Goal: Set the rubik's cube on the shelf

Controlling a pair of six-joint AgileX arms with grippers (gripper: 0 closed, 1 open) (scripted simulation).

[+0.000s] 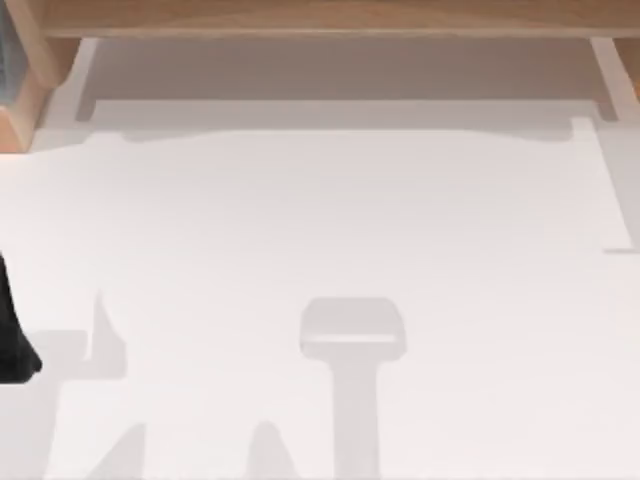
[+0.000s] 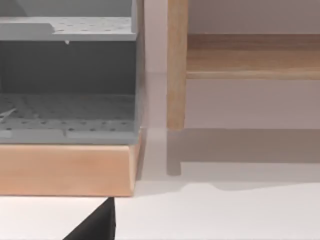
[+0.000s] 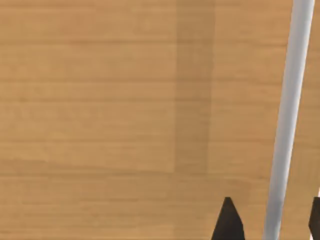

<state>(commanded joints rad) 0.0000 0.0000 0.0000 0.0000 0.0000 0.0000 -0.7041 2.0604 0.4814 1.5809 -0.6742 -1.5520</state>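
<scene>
The rubik's cube is out of view. The shelf (image 1: 320,15), a long light-brown wooden board on side supports, runs along the far edge of the white table (image 1: 320,220). Its board (image 2: 250,55) and one upright support (image 2: 176,65) appear in the left wrist view. My right gripper (image 3: 271,222) hovers open close over light wood grain (image 3: 100,100), its two dark fingertips (image 3: 227,222) spread with a pale narrow bar between them. A black finger (image 2: 95,222) of my left gripper pokes in over the table. My left arm (image 1: 15,340) sits at the table's left edge.
A grey perforated rack (image 2: 67,75) on a wooden base (image 2: 65,170) stands at the far left beside the shelf support, also seen at the corner (image 1: 15,90). A pale narrow bar (image 3: 287,100) crosses the wood in the right wrist view. Arm shadows (image 1: 352,340) lie on the table.
</scene>
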